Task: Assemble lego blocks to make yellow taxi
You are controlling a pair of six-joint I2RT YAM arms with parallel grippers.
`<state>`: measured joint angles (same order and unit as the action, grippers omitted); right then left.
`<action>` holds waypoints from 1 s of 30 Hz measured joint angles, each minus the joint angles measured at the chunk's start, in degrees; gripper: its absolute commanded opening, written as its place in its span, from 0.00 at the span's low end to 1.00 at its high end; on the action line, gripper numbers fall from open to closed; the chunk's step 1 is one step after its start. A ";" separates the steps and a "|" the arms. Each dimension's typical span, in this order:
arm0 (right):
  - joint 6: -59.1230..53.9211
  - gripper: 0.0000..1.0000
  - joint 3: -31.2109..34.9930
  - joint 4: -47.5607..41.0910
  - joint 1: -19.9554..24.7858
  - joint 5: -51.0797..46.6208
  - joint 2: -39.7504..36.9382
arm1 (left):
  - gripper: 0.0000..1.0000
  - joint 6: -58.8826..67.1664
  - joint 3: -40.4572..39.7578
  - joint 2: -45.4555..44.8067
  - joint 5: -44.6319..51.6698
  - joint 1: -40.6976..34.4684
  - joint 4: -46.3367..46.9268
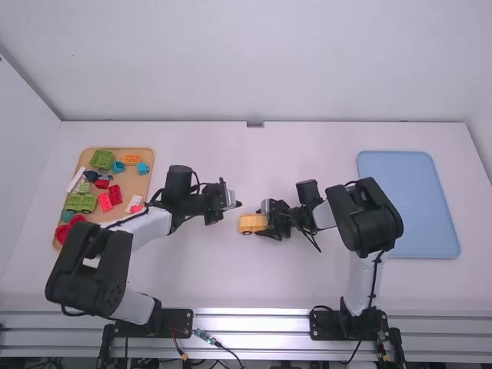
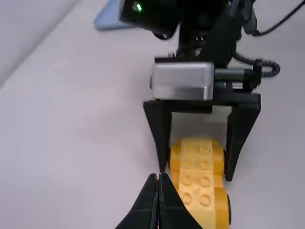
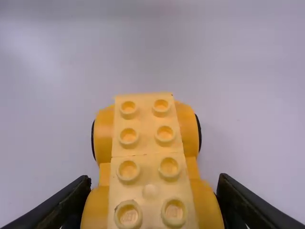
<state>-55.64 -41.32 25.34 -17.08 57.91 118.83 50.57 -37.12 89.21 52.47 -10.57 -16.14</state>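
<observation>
High view: yellow toy car (image 1: 250,224), plastic, sits on the white tabletop (image 1: 307,146) around the middle. Right gripper (image 1: 264,220), black, is at the car's end nearer the blue rectangular tray (image 1: 407,204). Left gripper (image 1: 237,204), black, is near the car's other end, apart from it, on the side of the tan tray. Tan tray (image 1: 142,186) at left holds mixed plastic blocks: green wheeled base (image 1: 79,203), green block (image 1: 101,159), orange brick (image 1: 132,160), red brick (image 1: 114,194), blue block (image 1: 118,167), plus other small pieces. Blue tray is at right.

Left wrist view: left gripper (image 2: 159,177) has its fingers closed, tips together, no block between them. Farther off, the right gripper's fingers straddle the car, one against each side, narrowed to the car's width. Pale yellow studded bricks (image 2: 197,164) run along the car's top. A black wheel (image 2: 229,209) shows at one side. Corner of the blue tray is in the background.

Right wrist view: right gripper (image 3: 153,188) has its fingers parted by the car's body, hold on its near end. Two pale studded bricks lie end to end on top, four studs visible on each. Car is upright, studs up.
</observation>
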 measured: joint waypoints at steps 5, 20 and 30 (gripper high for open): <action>-0.04 0.69 -0.39 -0.04 0.44 0.00 0.00 | 0.02 0.00 0.02 -2.84 -0.04 0.61 1.07; -0.22 0.64 -0.63 -1.53 0.15 0.85 0.00 | 0.02 0.00 0.00 -2.82 -1.68 0.72 2.34; 0.00 0.83 -0.61 -1.97 0.15 0.22 0.00 | 0.19 0.02 0.00 -2.80 -2.56 0.70 3.10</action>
<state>-55.64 -41.93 23.38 -16.93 58.13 118.83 50.59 -37.12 86.41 49.91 -9.87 -13.04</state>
